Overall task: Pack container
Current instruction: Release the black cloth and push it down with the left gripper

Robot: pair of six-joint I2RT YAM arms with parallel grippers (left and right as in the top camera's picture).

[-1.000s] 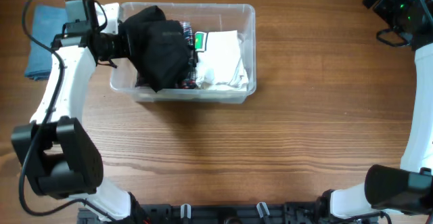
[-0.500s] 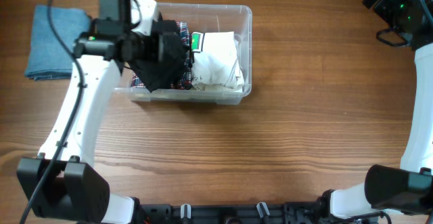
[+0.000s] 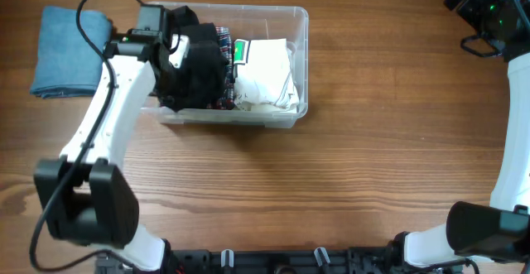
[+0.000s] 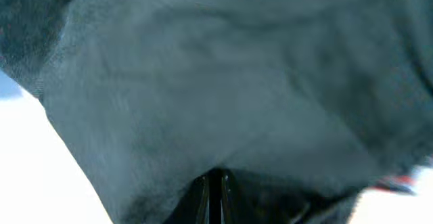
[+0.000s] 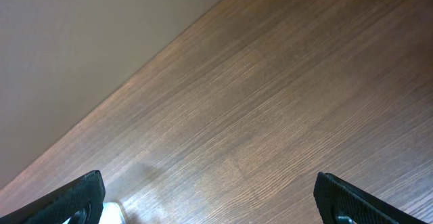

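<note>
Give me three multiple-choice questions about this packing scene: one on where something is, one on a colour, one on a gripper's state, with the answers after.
1. Relative to the container, where does the folded blue cloth lie?
A. Inside it
B. On the table, outside it
C. Draped over its rim

2. What colour is the garment at the container's end farthest from the blue cloth?
A. White
B. Red
C. Yellow

3. How does the right gripper stand?
A. Shut on a garment
B. Shut on nothing
C. Open, with nothing between its fingers

Answers:
1 B: the cloth lies on bare wood beyond the container's wall.
2 A: white fabric fills that end.
3 C: its fingers stand wide apart with only table between them.
</note>
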